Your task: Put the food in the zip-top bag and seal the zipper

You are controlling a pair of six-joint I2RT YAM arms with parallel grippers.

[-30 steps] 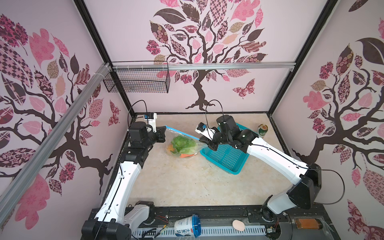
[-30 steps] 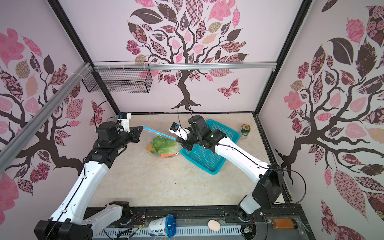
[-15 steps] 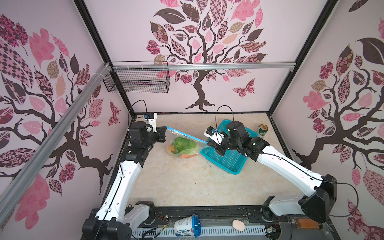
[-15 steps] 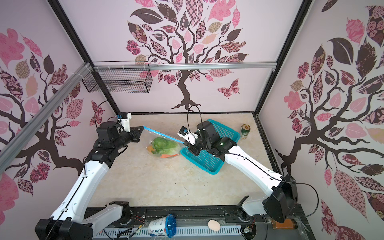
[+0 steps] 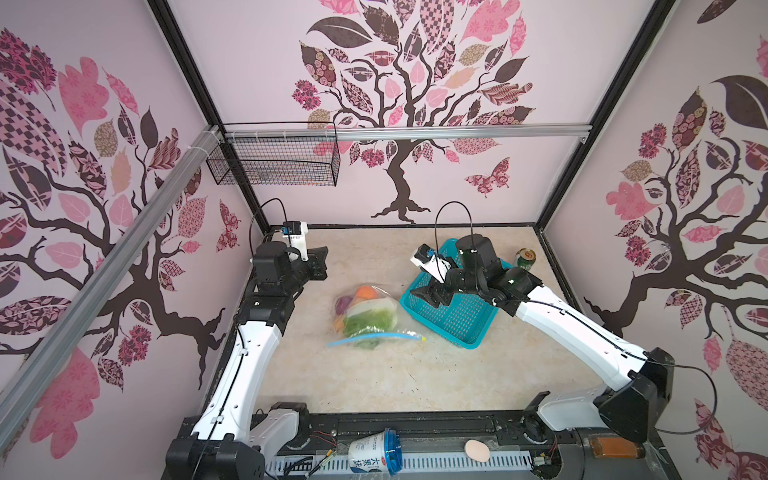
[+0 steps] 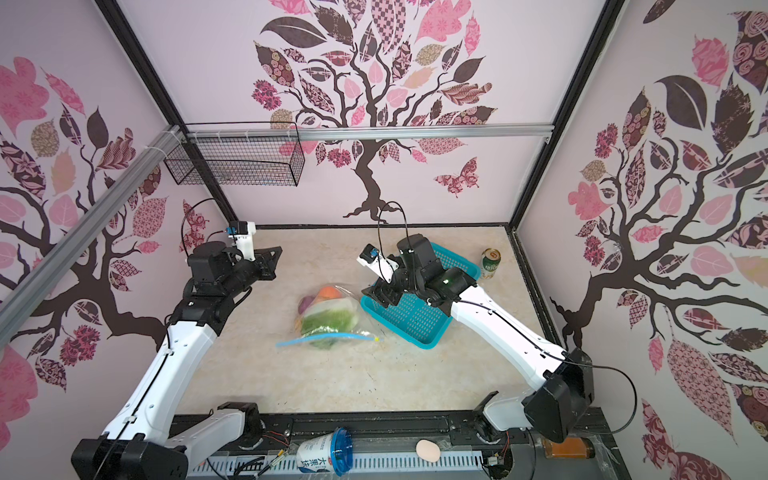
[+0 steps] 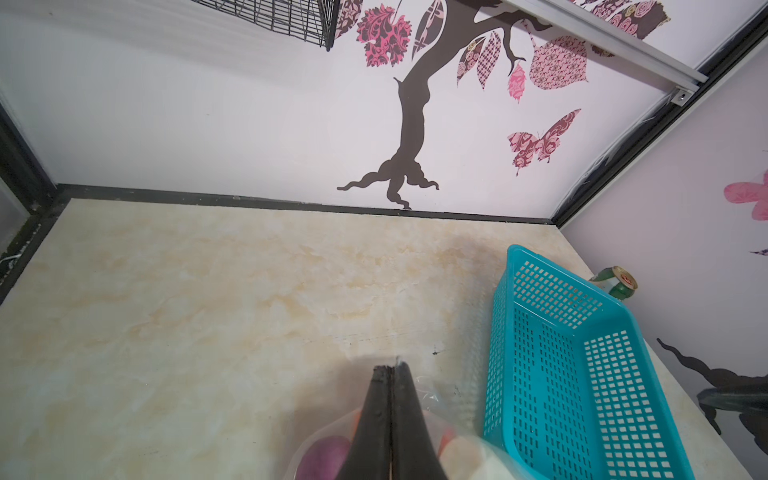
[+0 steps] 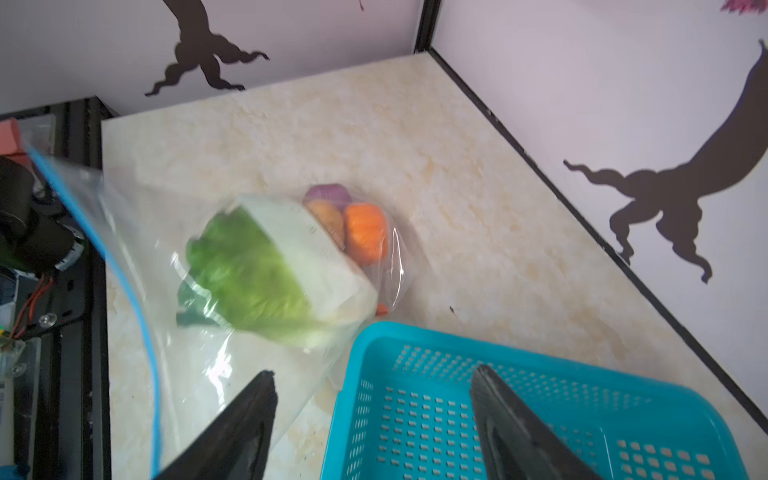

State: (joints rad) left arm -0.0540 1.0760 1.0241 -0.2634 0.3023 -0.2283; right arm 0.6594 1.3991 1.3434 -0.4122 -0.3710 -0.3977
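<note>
bag (image 5: 376, 309) is still falling over on the table (image 5: 415, 386), about midway between the two arms and free of both. it is clear, crinkled and bulging. both top views agree.

inside it: cabbage (image 5: 365, 318), green and white, filling most of the bag. pumpkin (image 5: 365, 292), onion (image 5: 343, 303) and potato (image 8: 330, 218) are bunched at the closed end, toward the back wall.

zipper (image 5: 374, 336) runs as one thin blue line along the bag's front edge. the yellow slider (image 5: 423, 339) sits at the end nearest the basket (image 5: 469, 344). i cannot tell if the strip is pressed shut along its whole length. the right wrist view shows the bag blurred.

the bag's side is right against the basket's corner; contact is unclear.

left gripper (image 7: 391, 368): jaws pressed together with nothing seen between them, raised toward the rear left, apart from the bag.

right gripper (image 8: 372, 374): jaws spread wide and empty, hanging over the basket's corner beside the bag.

can (image 5: 525, 258) stands upright behind the basket, near the rear right corner.

a cup (image 5: 376, 457) lies on its side on the front rail.
</note>
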